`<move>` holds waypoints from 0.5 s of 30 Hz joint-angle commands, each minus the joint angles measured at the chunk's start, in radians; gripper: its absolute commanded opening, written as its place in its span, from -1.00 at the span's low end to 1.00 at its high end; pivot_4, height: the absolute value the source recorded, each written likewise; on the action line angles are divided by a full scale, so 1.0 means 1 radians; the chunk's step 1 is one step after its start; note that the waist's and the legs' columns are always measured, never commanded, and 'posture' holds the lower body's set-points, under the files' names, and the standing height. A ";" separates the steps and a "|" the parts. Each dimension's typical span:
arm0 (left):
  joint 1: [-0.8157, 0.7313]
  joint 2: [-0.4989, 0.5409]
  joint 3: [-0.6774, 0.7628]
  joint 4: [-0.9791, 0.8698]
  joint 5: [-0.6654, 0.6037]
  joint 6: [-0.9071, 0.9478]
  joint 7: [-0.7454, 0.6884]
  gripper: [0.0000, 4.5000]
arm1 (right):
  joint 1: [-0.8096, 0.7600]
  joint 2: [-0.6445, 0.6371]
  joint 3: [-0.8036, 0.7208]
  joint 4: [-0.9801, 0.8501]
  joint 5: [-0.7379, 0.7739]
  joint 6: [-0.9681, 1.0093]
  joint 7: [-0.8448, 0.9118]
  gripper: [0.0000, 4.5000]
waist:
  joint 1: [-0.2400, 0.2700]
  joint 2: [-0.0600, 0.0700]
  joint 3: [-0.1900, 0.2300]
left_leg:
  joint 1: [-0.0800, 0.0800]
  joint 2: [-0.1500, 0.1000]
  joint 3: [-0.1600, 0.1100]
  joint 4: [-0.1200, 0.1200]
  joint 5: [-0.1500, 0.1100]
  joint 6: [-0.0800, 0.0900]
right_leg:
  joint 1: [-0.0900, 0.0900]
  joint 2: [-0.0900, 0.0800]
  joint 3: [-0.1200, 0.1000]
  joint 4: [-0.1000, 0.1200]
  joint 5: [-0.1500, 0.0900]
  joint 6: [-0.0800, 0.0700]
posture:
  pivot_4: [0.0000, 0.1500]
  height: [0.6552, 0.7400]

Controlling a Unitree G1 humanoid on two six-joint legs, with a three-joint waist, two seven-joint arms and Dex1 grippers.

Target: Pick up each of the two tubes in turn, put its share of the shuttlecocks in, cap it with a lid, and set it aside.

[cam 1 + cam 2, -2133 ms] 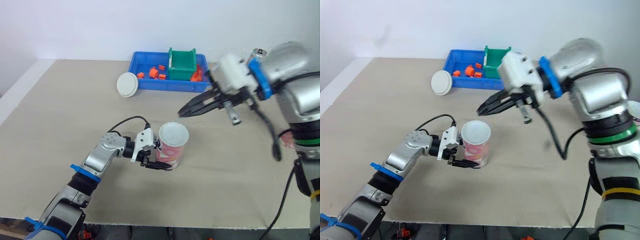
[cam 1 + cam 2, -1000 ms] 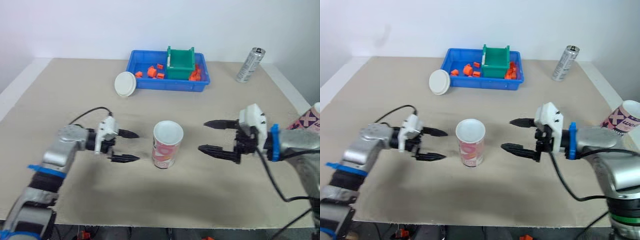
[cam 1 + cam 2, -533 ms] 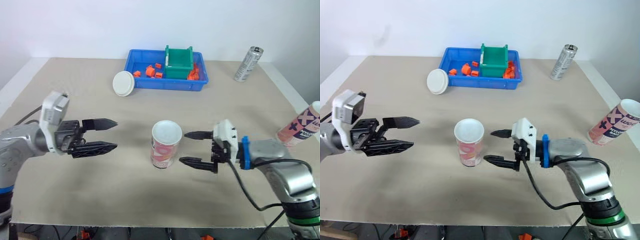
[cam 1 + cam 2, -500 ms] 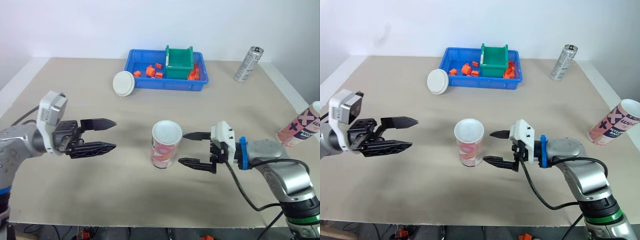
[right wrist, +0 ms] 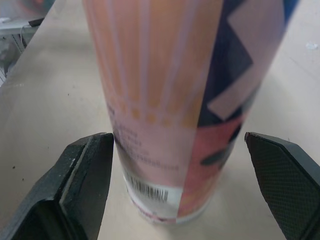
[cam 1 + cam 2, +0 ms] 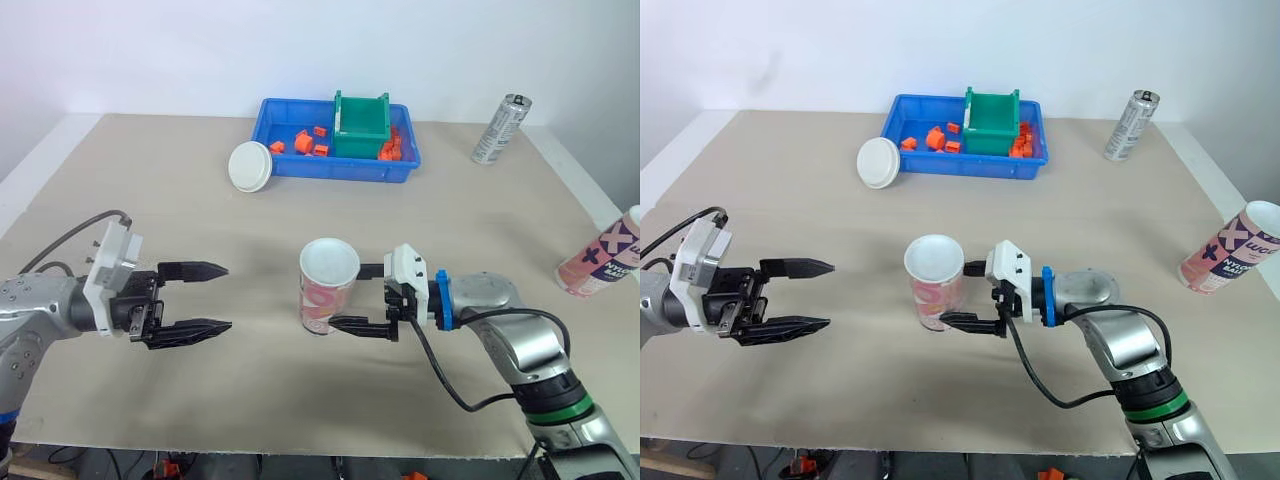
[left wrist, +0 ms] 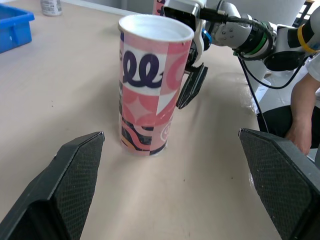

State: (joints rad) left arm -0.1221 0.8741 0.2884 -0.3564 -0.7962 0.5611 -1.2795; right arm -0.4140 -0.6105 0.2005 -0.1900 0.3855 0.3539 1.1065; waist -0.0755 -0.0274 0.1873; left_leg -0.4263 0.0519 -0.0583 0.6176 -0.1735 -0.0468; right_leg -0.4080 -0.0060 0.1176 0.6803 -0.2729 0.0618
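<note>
Centrally on the beige bench [image 6: 150, 220] one pink patterned cardboard tube [image 6: 328, 287] stands upright, its top rim white. A second pink patterned tube [image 6: 603, 255] sits at the bench's right edge, well apart from the first, slanted; whether it leans or lies flat I cannot tell. That makes two tubes, and one white round lid [image 6: 250, 166] leans tilted near the far side, against the left end of a blue plastic tray [image 6: 340, 168]. The tray holds one green plastic bin [image 6: 361, 125] and several small orange pieces [image 6: 309, 145] scattered on both sides of it. One silver metal can [image 6: 500, 128] stands tilted at the far right. The right claw [image 6: 956, 293] is spread, its two black fingers straddling the upright tube low on its wall; in the right wrist view one finger [image 5: 87, 175] sits just beside the tube and the other stands apart. The left claw [image 6: 227, 296] is also spread wide, pointing at the same tube from the robot's left with bare bench between them. A person's hand [image 7: 300, 132] shows past the bench edge in the left wrist view.
</note>
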 commanded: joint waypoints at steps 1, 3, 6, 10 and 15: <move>0.006 -0.005 0.001 -0.014 0.011 -0.037 -0.003 0.99 | -0.029 0.022 0.012 0.000 -0.006 -0.035 0.018 1.00 | 0.000 0.000 0.000 | 0.000 0.000 0.000 0.000 0.000 0.000 | 0.000 0.000 0.000 0.000 0.000 0.000 | 1.00 0.79; 0.006 -0.005 -0.003 -0.012 0.012 -0.044 -0.002 0.99 | -0.037 0.037 0.027 0.010 -0.017 -0.051 0.024 1.00 | 0.000 0.000 0.000 | 0.000 0.000 0.000 0.000 0.000 0.000 | 0.000 0.000 0.000 0.000 0.000 0.000 | 1.00 0.79; 0.007 -0.005 -0.012 -0.004 0.018 -0.056 -0.004 0.99 | -0.053 0.068 0.050 0.026 -0.031 -0.070 0.024 1.00 | 0.000 0.000 0.000 | 0.000 0.000 0.000 0.000 0.000 0.000 | 0.000 0.000 0.000 0.000 0.000 0.000 | 1.00 0.79; 0.007 -0.009 -0.033 0.015 0.039 -0.083 -0.016 0.99 | -0.067 0.100 0.070 0.053 -0.055 -0.087 0.027 1.00 | 0.000 0.000 0.000 | 0.000 0.000 0.000 0.000 0.000 0.000 | 0.000 0.000 0.000 0.000 0.001 0.000 | 1.00 0.79; -0.002 -0.017 -0.057 0.032 0.055 -0.106 -0.022 0.99 | -0.066 0.118 0.080 0.068 -0.068 -0.096 0.033 1.00 | 0.000 0.000 0.000 | 0.000 0.000 0.000 0.000 0.000 0.000 | 0.000 0.000 0.000 0.000 0.001 0.001 | 1.00 0.79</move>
State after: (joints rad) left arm -0.1144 0.8563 0.2293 -0.3230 -0.7438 0.4766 -1.2958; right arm -0.4659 -0.4995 0.2779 -0.1142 0.3156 0.2741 1.1336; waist -0.0757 -0.0275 0.1873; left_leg -0.4262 0.0522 -0.0584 0.6176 -0.1736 -0.0468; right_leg -0.4080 -0.0057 0.1174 0.6804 -0.2715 0.0635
